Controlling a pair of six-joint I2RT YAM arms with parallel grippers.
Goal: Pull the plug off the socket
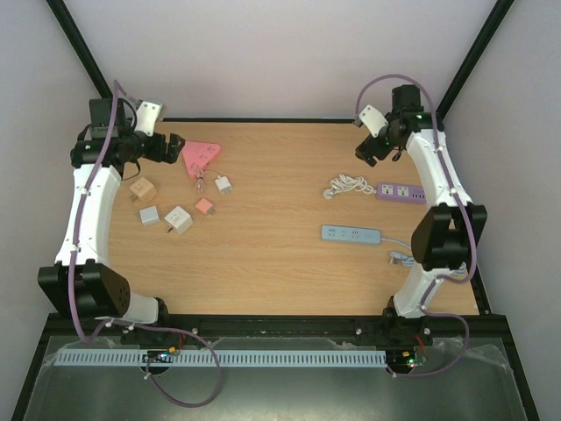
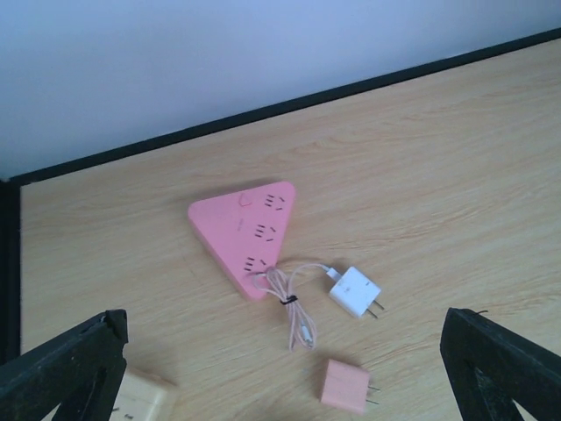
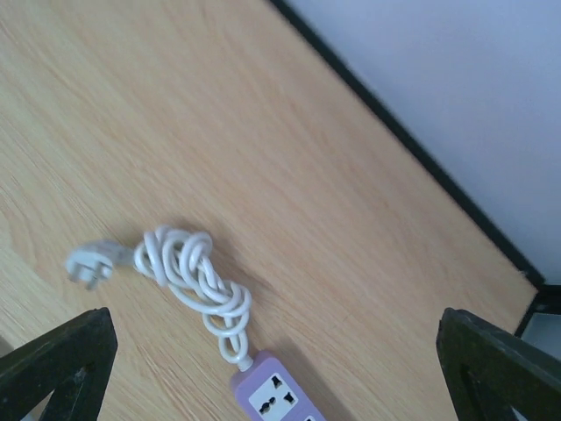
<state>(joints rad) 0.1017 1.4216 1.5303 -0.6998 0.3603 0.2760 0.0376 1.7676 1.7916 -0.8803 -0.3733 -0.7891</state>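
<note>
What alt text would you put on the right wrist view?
A purple power strip pokes in at the bottom edge, lying on a wooden table, its white cord bundled in loops and ending in a plug that lies free on the wood. The right arm's black fingers sit at the lower corners, wide apart, holding nothing.

Power strips: three – pink [image 1: 201, 156], purple [image 1: 401, 192], blue [image 1: 352, 234]
Plug adapters: five – tan [image 1: 143, 189], grey [image 1: 149, 215], pink [image 1: 203, 206], large white [image 1: 179, 219], small white [image 1: 223, 184]
Robot arms: two – left [image 1: 88, 206], right [image 1: 443, 175]

No legible text, brand or number on the pink socket block [image 2: 241, 230] or purple power strip [image 3: 279, 402].
</note>
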